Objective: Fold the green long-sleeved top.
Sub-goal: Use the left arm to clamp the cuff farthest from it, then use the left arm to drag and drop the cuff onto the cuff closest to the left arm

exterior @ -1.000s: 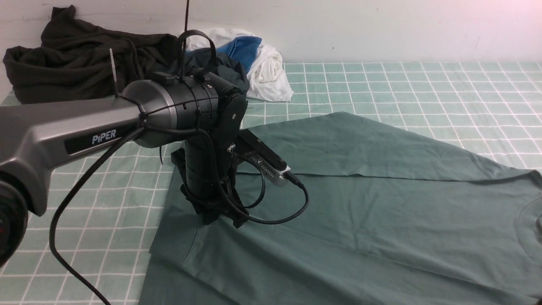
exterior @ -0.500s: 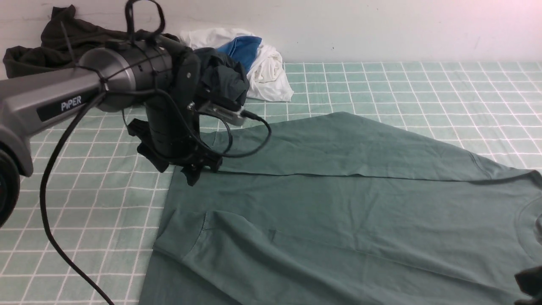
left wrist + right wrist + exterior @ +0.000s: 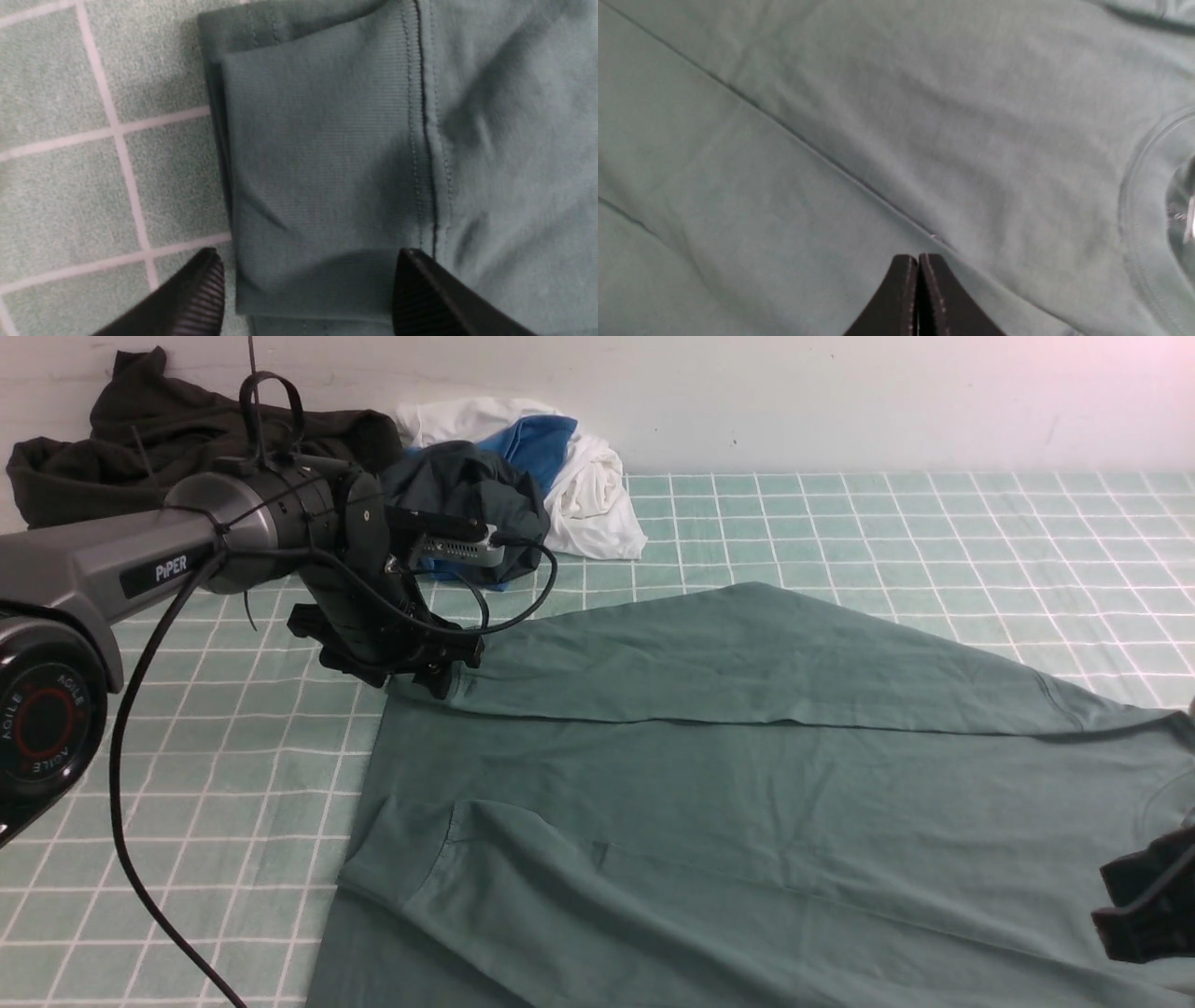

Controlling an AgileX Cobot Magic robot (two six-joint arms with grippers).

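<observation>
Near right edge: my right gripper (image 3: 1144, 907) is half out of frame; jaws pressed together, empty, over the green long-sleeved top (image 3: 747, 803).
Middle: one top, spread flat, near hem cut off.
Farther left: my left gripper (image 3: 437, 679) gapes wide astride the cuff (image 3: 317, 140), gripping nothing.
Far back: three heaps: dark olive garment (image 3: 168, 448), teal-grey garment (image 3: 467, 495), white-and-blue garment (image 3: 579, 495).

Front overlooks top (image 3: 747, 784); wrist views face it closely.
</observation>
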